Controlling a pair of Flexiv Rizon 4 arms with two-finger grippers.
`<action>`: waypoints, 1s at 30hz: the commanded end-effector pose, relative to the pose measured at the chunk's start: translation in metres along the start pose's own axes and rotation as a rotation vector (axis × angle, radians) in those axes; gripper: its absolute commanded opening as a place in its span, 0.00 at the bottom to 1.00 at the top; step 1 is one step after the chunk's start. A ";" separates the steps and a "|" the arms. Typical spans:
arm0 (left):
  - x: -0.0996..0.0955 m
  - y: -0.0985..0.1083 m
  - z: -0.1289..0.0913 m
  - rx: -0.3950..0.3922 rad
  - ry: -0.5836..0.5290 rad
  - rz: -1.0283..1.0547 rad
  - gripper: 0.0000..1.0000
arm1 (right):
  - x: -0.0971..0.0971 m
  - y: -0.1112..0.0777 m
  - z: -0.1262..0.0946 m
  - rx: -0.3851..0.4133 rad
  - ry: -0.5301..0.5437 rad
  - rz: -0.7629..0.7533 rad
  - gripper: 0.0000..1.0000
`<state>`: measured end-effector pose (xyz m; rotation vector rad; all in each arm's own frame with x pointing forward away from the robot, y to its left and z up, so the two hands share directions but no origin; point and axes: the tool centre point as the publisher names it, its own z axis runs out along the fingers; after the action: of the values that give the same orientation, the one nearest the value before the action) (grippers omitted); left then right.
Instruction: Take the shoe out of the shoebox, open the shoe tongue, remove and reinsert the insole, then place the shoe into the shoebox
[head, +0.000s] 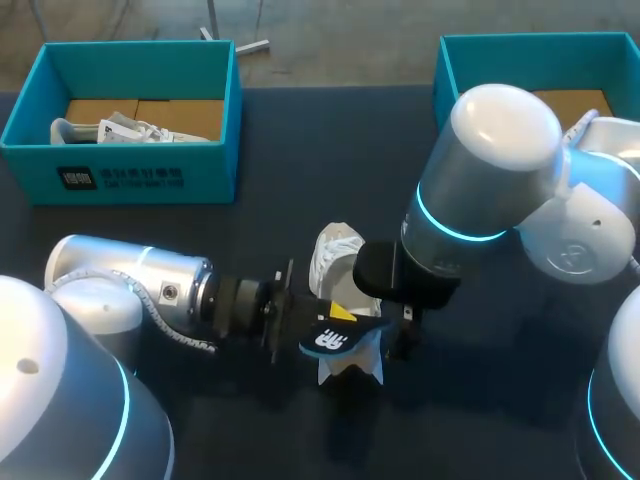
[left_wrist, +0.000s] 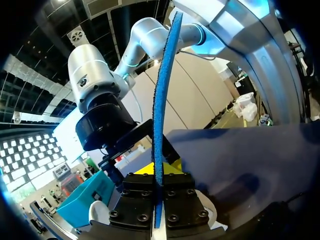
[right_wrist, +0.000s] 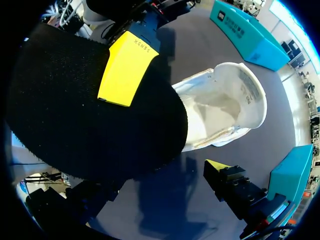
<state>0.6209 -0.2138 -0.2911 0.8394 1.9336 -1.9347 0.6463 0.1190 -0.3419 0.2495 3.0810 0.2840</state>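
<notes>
A white shoe (head: 335, 258) lies on the dark table between my two arms, its opening (right_wrist: 225, 107) facing the right wrist camera. My left gripper (head: 318, 322) is shut on the insole (head: 335, 342), which is black on top with a white logo and blue underneath (right_wrist: 75, 110). In the left wrist view the insole (left_wrist: 161, 100) stands edge-on, pinched between the yellow-tipped fingers (left_wrist: 174, 168). My right gripper (head: 395, 318) hovers open just right of the shoe and the insole. One of its fingers (right_wrist: 220, 167) shows, while the insole hides the other.
A teal shoebox (head: 120, 178) at the back left holds a second white shoe (head: 125, 130). Another teal shoebox (head: 520, 55) stands at the back right, partly behind my right arm's elbow (head: 495, 170). Both boxes (right_wrist: 245, 30) (right_wrist: 295, 172) flank the shoe.
</notes>
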 end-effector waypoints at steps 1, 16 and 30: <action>0.003 -0.004 -0.003 -0.016 0.005 -0.003 0.00 | 0.001 0.001 0.003 0.000 -0.002 0.000 1.00; 0.008 -0.005 -0.016 -0.028 -0.008 -0.013 0.00 | 0.001 0.001 0.003 0.000 -0.002 0.000 1.00; 0.007 -0.003 -0.015 -0.025 -0.008 -0.020 0.00 | 0.001 0.001 0.003 0.000 -0.002 0.000 1.00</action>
<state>0.6161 -0.1971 -0.2918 0.8053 1.9620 -1.9182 0.6463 0.1190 -0.3419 0.2495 3.0809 0.2841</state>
